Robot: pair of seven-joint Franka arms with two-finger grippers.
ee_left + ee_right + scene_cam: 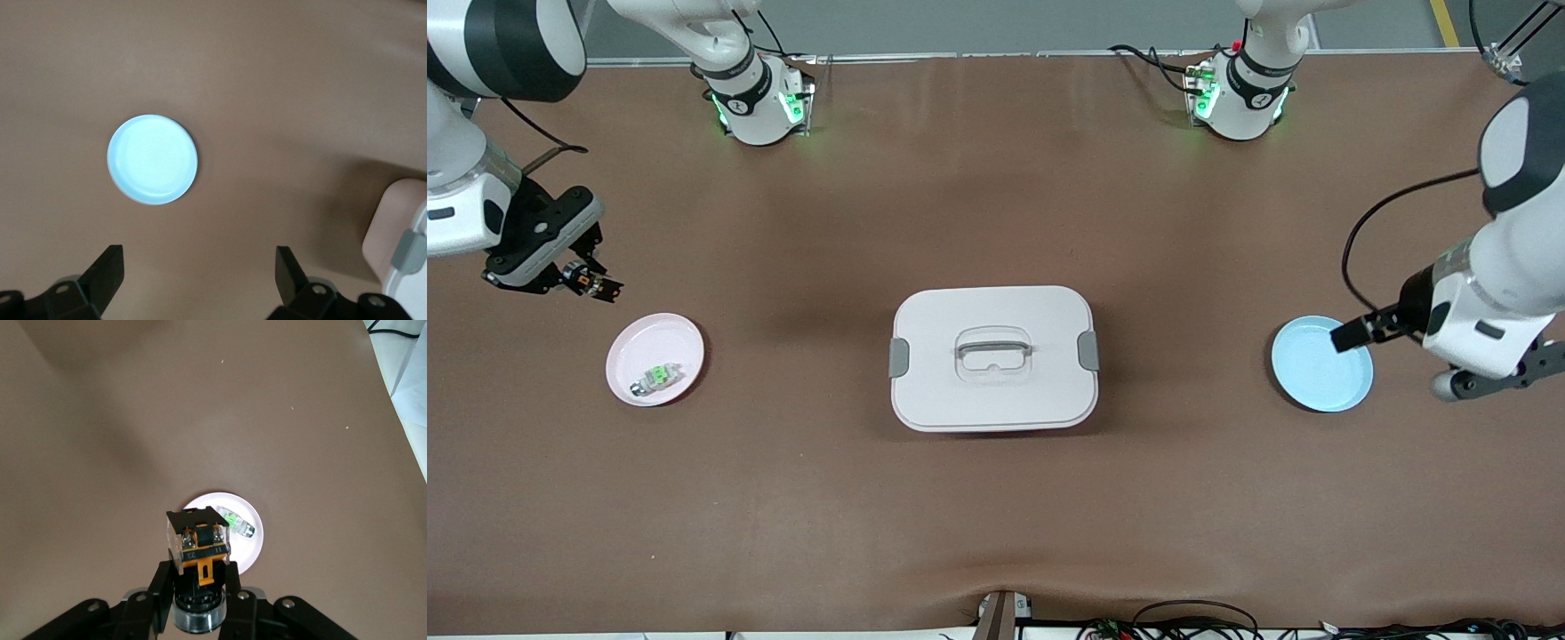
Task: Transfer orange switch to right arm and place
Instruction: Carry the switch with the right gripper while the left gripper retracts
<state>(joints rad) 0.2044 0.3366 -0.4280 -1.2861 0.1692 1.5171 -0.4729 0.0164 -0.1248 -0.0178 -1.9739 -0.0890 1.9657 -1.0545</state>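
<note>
The orange switch (198, 545) is pinched in the right gripper (589, 283), up over bare table beside the pink plate (683, 338) holding a green-and-white component (660, 375). The white lidded box (992, 357) sits mid-table. The left gripper (200, 277), jaws spread, moves near the blue plate (1316, 378).

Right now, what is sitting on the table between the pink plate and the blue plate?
A white lidded box sits between the pink plate and blue plate, seen in the front view.

orange switch (198, 542) with tiny white characters on its black face, "11" just legible, others unreadable
</note>
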